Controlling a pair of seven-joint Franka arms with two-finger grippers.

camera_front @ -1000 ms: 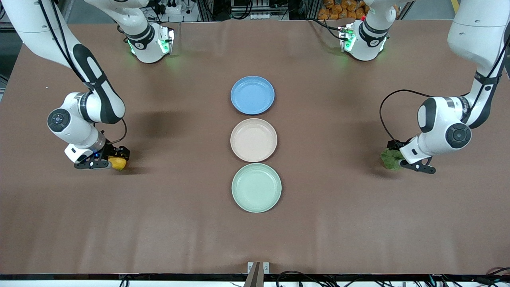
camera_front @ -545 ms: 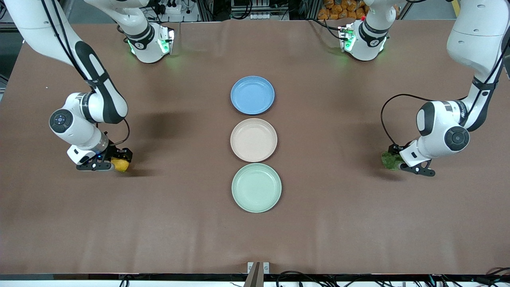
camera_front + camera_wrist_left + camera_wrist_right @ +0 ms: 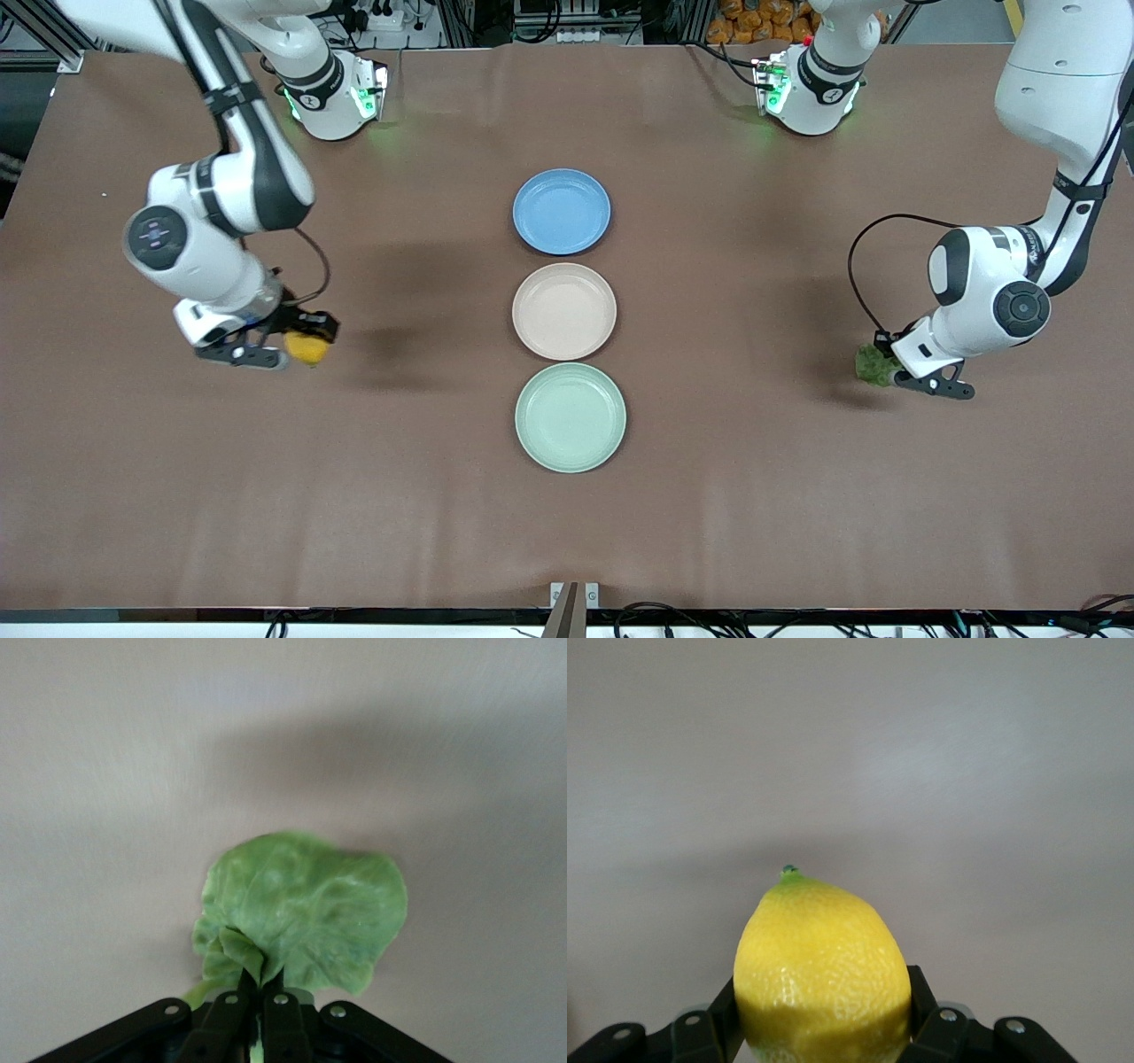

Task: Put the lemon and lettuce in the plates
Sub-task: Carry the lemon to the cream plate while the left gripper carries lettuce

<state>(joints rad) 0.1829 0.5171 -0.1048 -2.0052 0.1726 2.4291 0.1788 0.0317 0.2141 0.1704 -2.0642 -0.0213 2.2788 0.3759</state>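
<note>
Lemon (image 3: 306,348), firm and slick, sits clamped in our right gripper (image 3: 297,347) above the table; lettuce (image 3: 872,363), limp and tearable, hangs pinched by its stem in our left gripper (image 3: 889,363).

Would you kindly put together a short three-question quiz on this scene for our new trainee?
1. True or false: the small oval yellow lemon already lies in a plate.
2. Which gripper holds the dark green wrinkly lettuce leaf? A) right gripper B) left gripper
3. Fill in: of the three round plastic plates, the one nearest the front camera is ____.

Key:
1. False; the right gripper is shut on it, over bare table.
2. B; the left gripper pinches its stem end.
3. The pale mint green plate; the beige-pink plate and blue plate lie farther.
</note>
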